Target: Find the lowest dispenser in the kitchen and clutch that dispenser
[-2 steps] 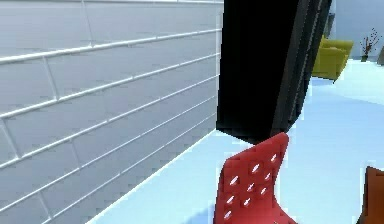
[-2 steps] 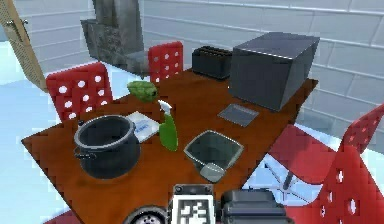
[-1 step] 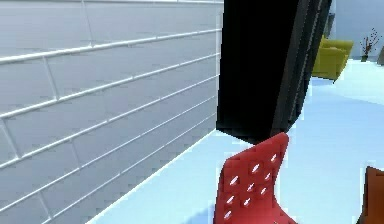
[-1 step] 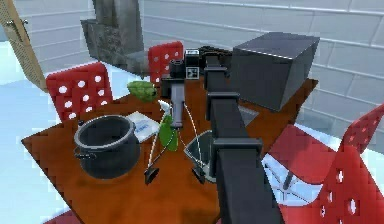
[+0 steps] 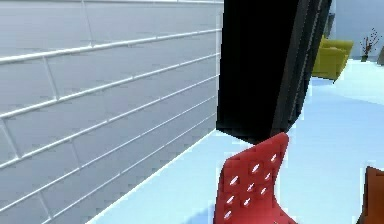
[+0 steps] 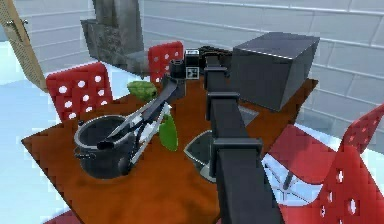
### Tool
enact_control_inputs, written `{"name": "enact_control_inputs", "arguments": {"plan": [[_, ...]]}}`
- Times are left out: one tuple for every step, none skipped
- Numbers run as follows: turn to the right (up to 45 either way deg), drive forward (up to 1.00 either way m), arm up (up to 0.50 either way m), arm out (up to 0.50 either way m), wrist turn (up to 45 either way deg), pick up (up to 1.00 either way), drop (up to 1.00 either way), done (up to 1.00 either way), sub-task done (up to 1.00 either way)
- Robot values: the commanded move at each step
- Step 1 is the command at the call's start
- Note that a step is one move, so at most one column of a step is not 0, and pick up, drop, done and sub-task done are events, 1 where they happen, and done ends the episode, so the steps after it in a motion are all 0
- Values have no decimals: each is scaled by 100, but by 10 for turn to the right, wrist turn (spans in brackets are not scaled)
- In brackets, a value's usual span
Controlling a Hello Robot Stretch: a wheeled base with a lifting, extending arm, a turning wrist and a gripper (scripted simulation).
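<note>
Arm bar [image 6: 236, 150] crosses the table [image 6: 150, 195]. My gripper [image 6: 143, 135] sits near the table's black pot [image 6: 95, 157]; I cannot tell whether it holds anything.

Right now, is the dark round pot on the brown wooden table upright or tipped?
Upright. The dark round pot sits on its base on the brown wooden table, rim facing up.

Pot [image 6: 95, 160] on table [image 6: 165, 190] left; box [image 6: 275, 65] right; chair [image 6: 80, 92] beyond pot.
</note>
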Motion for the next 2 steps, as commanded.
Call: {"name": "enact_control_inputs", "arguments": {"plan": [[0, 0, 0, 0, 450, 0, 0, 0, 0], [0, 0, 0, 0, 450, 0, 0, 0, 0]]}}
